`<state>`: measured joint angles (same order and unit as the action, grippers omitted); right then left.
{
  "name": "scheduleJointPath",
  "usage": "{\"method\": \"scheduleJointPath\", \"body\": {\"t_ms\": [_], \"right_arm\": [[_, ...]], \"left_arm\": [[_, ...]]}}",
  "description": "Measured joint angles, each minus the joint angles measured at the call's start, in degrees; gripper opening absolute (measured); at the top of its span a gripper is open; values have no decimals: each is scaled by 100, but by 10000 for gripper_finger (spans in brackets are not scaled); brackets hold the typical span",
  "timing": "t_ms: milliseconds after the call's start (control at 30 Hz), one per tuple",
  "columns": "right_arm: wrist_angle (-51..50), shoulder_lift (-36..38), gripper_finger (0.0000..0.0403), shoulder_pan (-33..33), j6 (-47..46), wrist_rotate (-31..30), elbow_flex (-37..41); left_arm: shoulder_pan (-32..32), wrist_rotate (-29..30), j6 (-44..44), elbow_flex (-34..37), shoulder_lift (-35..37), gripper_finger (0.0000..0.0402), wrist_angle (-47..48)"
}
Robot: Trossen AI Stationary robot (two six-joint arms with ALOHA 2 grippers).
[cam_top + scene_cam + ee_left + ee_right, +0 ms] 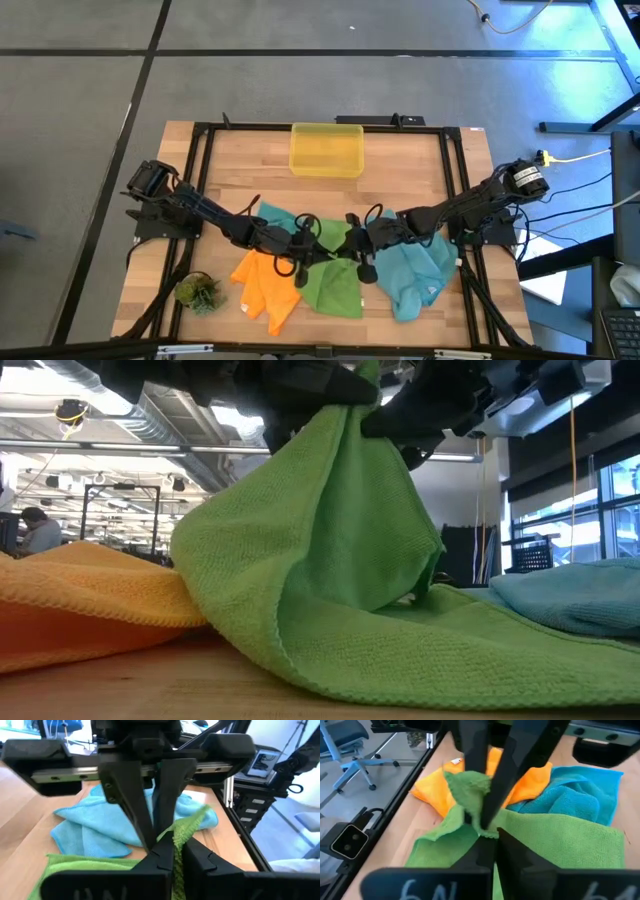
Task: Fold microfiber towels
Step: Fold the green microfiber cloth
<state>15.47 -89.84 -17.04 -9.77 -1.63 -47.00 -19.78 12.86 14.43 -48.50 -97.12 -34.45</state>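
Butcher-block planks fill the table (210, 170) at centre frame, with a yellow bin (326, 150) at its top edge. We have the green towel (335, 282) at lower centre, between the orange towel (265, 285) and a teal towel (415, 275). Our left gripper (298, 238) and right gripper (362, 240) each pinch a green edge, lifted. Next we judge: spread the edges taut, then fold over.

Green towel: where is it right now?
In the high view the green towel lies at the table's front middle, between the orange towel and a teal towel, with the left gripper and right gripper each pinching an edge.
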Motion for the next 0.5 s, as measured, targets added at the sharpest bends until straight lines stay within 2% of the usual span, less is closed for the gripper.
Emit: {"method": "scheduleJointPath", "body": {"t_ms": [200,333,500], "right_arm": [[-64,0,6,32,104,-24,0],[-155,0,13,76,-62,-27,0],[-207,0,9,66,-168,-40,0]], "left_arm": [[-51,-39,-105,-2,2,83,-28],[-284,71,-911,1,296,117,43],[-837,991,-1334,-4,719,126,335]]}}
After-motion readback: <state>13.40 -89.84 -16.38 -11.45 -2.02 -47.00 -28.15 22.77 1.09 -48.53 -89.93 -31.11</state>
